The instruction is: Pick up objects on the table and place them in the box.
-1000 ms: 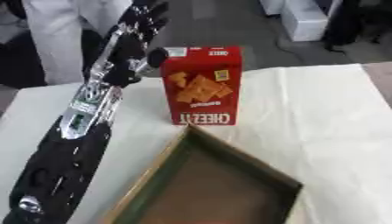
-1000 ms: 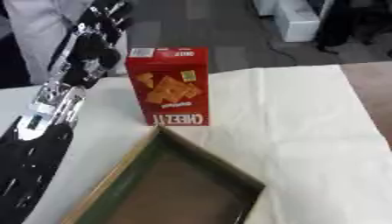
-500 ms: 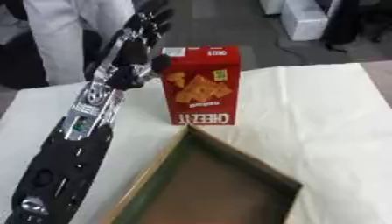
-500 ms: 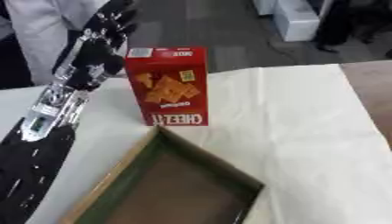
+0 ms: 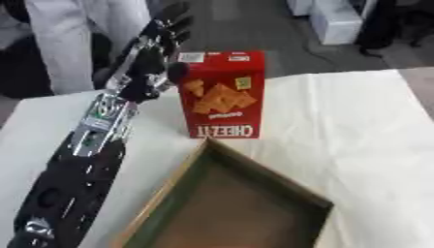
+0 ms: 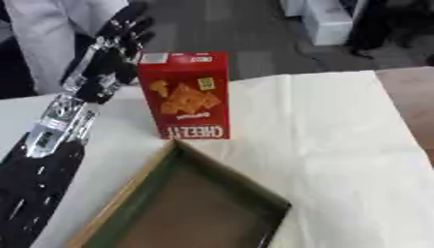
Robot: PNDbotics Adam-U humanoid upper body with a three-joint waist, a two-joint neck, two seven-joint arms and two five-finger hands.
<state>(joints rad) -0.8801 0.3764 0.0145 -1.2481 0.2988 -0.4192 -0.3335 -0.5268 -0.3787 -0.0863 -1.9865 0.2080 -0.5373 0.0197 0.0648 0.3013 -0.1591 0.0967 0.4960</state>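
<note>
The robot's left hand (image 5: 148,63) reaches in from the left, fingers (image 5: 174,19) spread wide and straight, thumb just beside the upper left edge of a red cracker box (image 5: 222,94). It stands upside down on the white-covered bench (image 5: 356,121), behind a wooden-rimmed box (image 5: 229,203).

The left arm (image 5: 85,160) enters from the lower left corner and stretches diagonally up and away, black at the base with a silver section nearer the wrist. Its left hand (image 5: 151,53) is raised at the far end of the reach, fingers (image 5: 174,17) straight and slightly spread, pointing up and away, the thumb (image 5: 176,72) turned toward the right. The right arm and hand show in neither view.
</note>
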